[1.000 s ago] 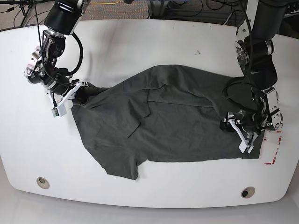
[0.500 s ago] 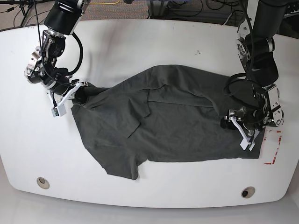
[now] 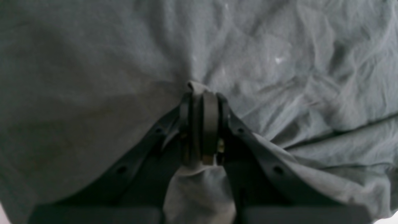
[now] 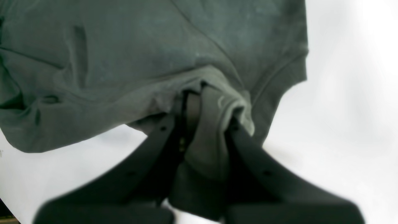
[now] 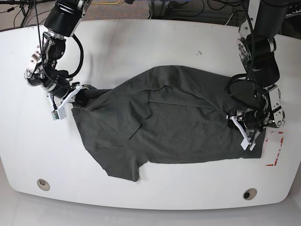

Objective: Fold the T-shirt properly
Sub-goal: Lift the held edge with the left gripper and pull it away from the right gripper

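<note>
The T-shirt [image 5: 174, 122] lies lengthwise across the table [image 5: 141, 42], crumpled.

The setting is identified as a robotics laboratory. A white table [image 5: 141, 42] with rounded corners is seen from above, and two black robot arms are mounted at its far edge. Loose black cables [image 5: 188, 9] are laid across a grey floor beyond that edge. Red tape marks [image 5: 277, 150] are fixed near the table's near right corner.
</note>
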You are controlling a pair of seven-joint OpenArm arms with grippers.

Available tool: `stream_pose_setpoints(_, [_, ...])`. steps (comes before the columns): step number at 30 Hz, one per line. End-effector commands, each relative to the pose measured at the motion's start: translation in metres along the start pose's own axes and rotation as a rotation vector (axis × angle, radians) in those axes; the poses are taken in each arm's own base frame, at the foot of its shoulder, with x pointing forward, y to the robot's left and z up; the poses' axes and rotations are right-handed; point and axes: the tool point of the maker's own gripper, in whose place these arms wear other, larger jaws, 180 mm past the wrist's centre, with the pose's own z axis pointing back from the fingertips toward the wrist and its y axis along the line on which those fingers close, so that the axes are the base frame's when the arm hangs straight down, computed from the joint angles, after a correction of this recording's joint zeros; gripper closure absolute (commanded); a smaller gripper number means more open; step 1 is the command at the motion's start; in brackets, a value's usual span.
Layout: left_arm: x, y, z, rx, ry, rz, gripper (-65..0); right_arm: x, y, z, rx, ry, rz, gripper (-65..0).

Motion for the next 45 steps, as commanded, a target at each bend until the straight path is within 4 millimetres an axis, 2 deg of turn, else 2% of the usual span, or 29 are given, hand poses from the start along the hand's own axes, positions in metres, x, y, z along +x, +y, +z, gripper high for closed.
stream_pose_setpoints(1, [0.027,0.007,0.017,0.035,-0.078,-0.038,-2.8,0.019,0.000,0.005,-0.001,-0.054,0.025,0.0])
stream_pose_setpoints(7, [0.039,0.010,0.035,0.088,-0.103,-0.095,-3.8,0.020,0.000,0.005,0.000,-0.055,0.024,0.0])
stream_pose_setpoints(12, [0.042,0.011,0.043,0.110,-0.086,-0.115,-7.6,0.020,0.000,0.005,0.001,-0.055,0.023,0.0])
stream_pose_setpoints(15, [0.043,0.012,0.047,0.121,-0.088,-0.125,-5.4,0.020,0.000,0.005,0.001,-0.055,0.023,0.0])
stream_pose_setpoints(19, [0.033,0.013,0.050,0.137,-0.058,-0.136,-2.1,0.020,0.000,0.005,0.001,-0.057,0.024,0.0])
stream_pose_setpoints(23, [0.040,0.013,0.062,0.172,-0.070,-0.168,-1.7,0.020,0.000,0.005,0.001,-0.057,0.024,0.0])
stream_pose_setpoints(30, [0.027,0.012,0.074,0.214,-0.054,-0.205,-1.7,0.020,0.001,0.004,0.002,-0.057,0.023,0.0])
stream_pose_setpoints(38, [0.018,0.012,0.094,0.279,-0.023,-0.246,-1.7,0.020,0.001,0.004,0.002,-0.057,0.023,0.0])
stream_pose_setpoints(45, [0.002,0.014,0.119,0.356,0.014,-0.283,-1.7,0.020,0.001,0.004,0.002,-0.057,0.023,0.0])
